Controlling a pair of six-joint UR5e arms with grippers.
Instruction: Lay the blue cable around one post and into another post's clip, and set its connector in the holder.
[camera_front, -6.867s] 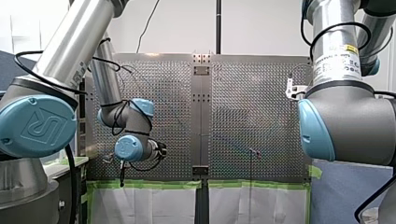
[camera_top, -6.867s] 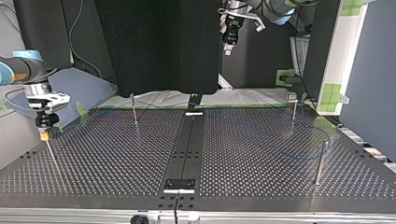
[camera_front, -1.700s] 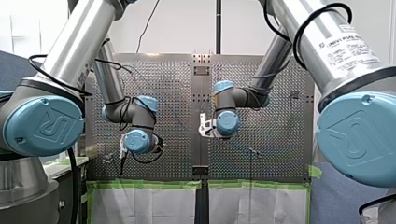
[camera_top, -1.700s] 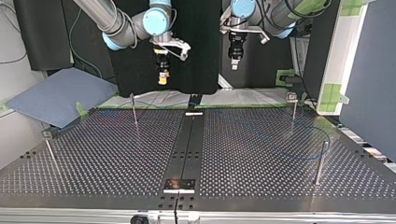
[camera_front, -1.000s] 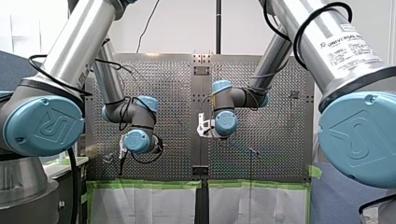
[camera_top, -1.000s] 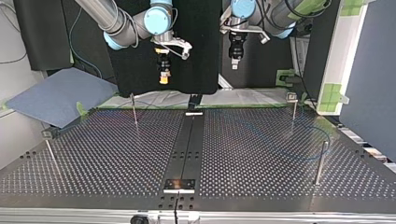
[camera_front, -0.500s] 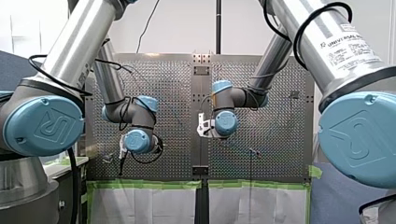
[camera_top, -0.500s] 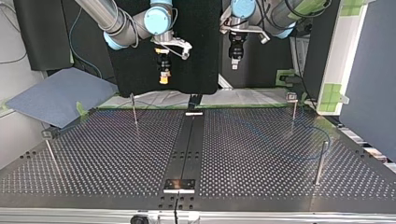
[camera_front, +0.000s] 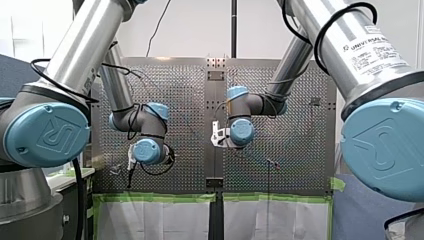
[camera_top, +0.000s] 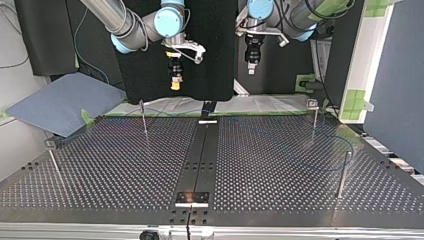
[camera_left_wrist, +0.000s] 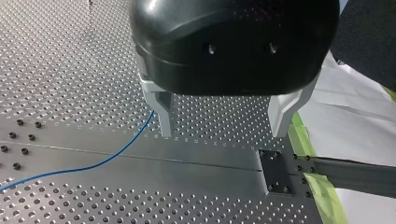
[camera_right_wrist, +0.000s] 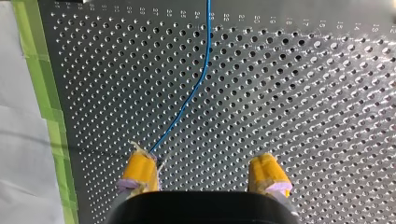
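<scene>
Swung in from the top view's left edge since the earliest frame, the right pincer (camera_top: 175, 82) now hangs high over the worktop's (camera_top: 100, 170) far edge. The cable (camera_top: 348, 150) has not shifted. It lies loose on the perforated plate in the top view's right half, curving between the far post (camera_top: 315, 120) and the near post (camera_top: 343, 172). Whether it passes round either one I cannot tell.

From the right wrist view the cable (camera_right_wrist: 196, 88) runs straight ahead of the right pincer (camera_right_wrist: 205, 175) and passes under one of its yellow pads (camera_right_wrist: 140, 170). These stand spread apart with nothing between them.

The left pincer (camera_top: 251, 67) hangs beside it, further to the top view's right. Its fingers (camera_left_wrist: 162, 114) are likewise released, and the cable (camera_left_wrist: 116, 156) trails away on the plate below.
</scene>
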